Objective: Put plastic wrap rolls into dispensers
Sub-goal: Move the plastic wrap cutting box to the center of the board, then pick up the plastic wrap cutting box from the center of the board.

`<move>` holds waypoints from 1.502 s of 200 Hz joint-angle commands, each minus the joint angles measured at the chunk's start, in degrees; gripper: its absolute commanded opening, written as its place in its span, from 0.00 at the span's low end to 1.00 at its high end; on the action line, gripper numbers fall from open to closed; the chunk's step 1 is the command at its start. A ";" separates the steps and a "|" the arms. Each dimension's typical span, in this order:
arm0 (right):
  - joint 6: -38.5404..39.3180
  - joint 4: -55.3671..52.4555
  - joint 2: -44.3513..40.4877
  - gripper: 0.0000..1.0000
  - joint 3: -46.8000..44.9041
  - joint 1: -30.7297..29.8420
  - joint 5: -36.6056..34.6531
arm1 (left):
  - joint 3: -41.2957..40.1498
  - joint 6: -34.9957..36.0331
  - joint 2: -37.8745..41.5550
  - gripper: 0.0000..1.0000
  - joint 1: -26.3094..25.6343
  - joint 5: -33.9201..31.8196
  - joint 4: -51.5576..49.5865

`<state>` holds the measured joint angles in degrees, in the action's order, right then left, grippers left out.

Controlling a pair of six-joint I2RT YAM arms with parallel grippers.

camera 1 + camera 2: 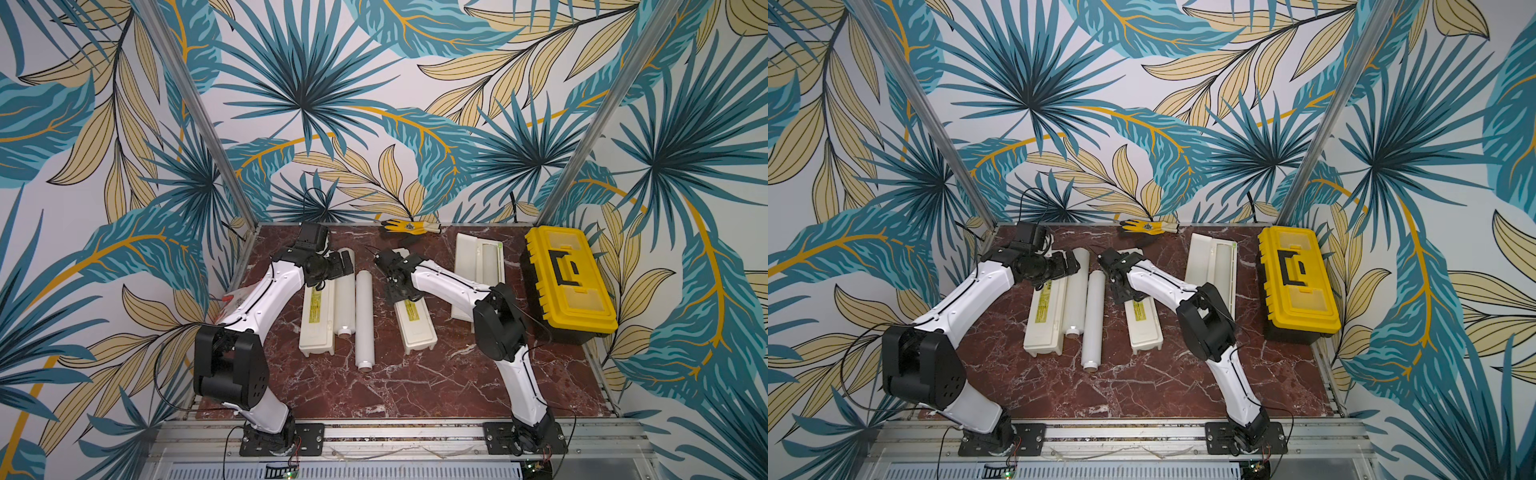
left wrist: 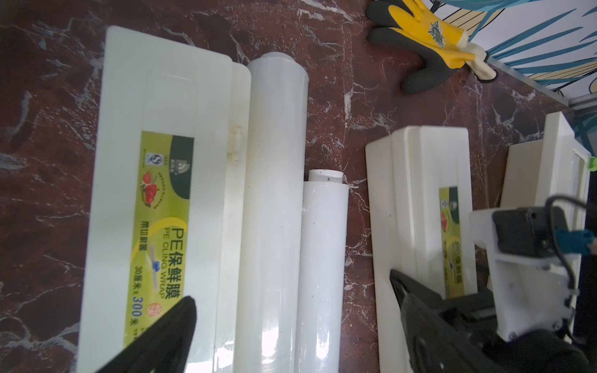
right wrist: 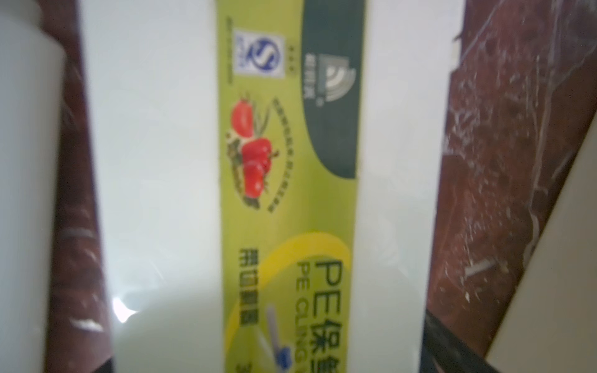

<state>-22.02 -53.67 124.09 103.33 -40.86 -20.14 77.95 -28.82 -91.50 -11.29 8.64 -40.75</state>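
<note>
The right gripper (image 1: 400, 291), jaws spread wide, straddles the closed middle dispenser (image 1: 417, 328) and should square up before prising it open; the left gripper (image 2: 290, 287) hangs, jaws parted.

Left arm (image 1: 266, 299) and right arm (image 1: 446, 282): white shells, fat black joints (image 1: 232, 365). Thin black cables (image 1: 155, 374) on both. Tiny dark screws (image 1: 275, 280) in the white. Black jaws at the tips. Black base plates (image 1: 313, 436) with bolts, on a silver rail (image 1: 399, 434).

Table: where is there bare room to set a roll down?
The widest bare marble runs along the near edge, in front of the loose roll and middle dispenser. Crowded: left dispenser, inner roll and loose roll lie packed together; the toolbox fills the right.
</note>
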 commanded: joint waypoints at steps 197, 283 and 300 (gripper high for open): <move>5.80 -6.31 0.68 0.99 7.50 6.01 15.62 | 4.66 -0.55 -10.54 1.00 -5.58 4.57 3.18; 5.14 -7.65 8.32 0.99 16.04 7.98 18.29 | 4.59 -0.27 -10.19 0.99 -5.44 3.49 3.29; 4.98 -7.70 8.97 0.99 16.67 8.00 18.29 | 4.53 -0.27 -10.27 1.00 -5.27 3.56 3.24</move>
<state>-16.29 -59.94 131.39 118.76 -33.06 -2.42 80.03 -29.19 -102.67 -16.86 12.67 -38.20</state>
